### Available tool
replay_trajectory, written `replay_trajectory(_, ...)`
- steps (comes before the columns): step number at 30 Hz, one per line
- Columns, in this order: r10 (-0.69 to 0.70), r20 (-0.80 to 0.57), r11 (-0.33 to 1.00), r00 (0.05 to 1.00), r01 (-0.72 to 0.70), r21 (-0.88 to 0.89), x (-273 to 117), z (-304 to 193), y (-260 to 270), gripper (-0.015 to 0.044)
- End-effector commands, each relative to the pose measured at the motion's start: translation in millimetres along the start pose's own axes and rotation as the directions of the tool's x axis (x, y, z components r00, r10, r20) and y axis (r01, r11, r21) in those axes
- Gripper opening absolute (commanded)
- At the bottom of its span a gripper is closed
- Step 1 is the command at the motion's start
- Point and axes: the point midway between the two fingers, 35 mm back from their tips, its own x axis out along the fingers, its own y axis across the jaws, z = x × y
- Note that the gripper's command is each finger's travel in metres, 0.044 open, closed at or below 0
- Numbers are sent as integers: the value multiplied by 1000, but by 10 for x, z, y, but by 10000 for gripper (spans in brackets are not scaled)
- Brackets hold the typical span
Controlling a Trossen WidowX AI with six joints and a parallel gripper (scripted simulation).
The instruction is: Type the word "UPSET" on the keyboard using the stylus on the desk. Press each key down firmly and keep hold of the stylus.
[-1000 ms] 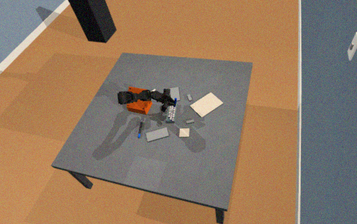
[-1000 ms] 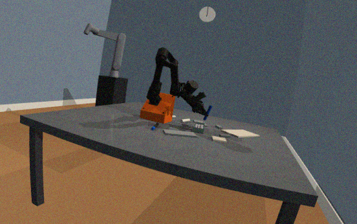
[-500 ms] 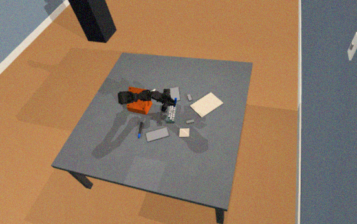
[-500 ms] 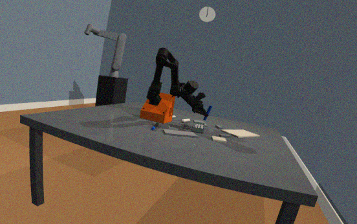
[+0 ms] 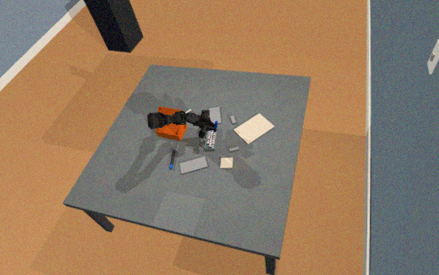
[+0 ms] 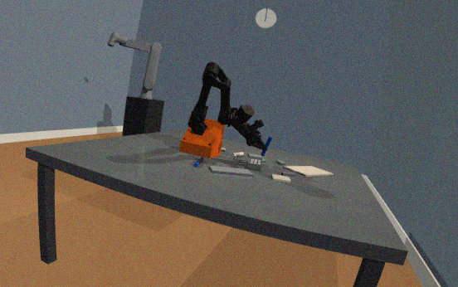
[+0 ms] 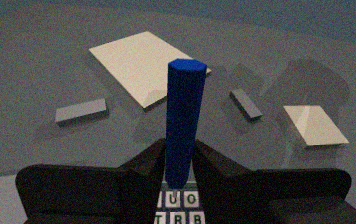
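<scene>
My gripper [image 5: 215, 126] [image 6: 265, 149] [image 7: 178, 144] is shut on the blue stylus [image 5: 216, 123] [image 6: 269, 142] [image 7: 185, 115], which stands out above the fingers, slightly tilted. The keyboard [image 5: 211, 140] [image 6: 255, 163] [image 7: 191, 199] has white keys and lies under the gripper. In the wrist view, the keys U, O, T, R and B show between the fingers, and the visible lower part of the stylus stands just in front of the U key. Its tip is hidden, so contact with a key cannot be told. The fingers hide the other keys.
A dark pen with a blue end [image 5: 172, 162] lies left of a grey slab [image 5: 193, 165] [image 6: 231, 171]. A large cream slab [image 5: 254, 128] [image 7: 135, 65], a small cream block [image 5: 227, 163] [image 7: 316, 125] and two small grey bars [image 7: 82, 111] [image 7: 245, 104] lie beyond the keyboard.
</scene>
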Motion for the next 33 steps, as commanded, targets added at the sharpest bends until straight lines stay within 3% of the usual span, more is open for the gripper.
replay_trajectory(1, 8, -1, 1000, 1000, -8, -8, 9, -29, 22, 81)
replay_trajectory(33, 8, -1, 1000, 1000, -8, -8, 54, -100, 21, 81)
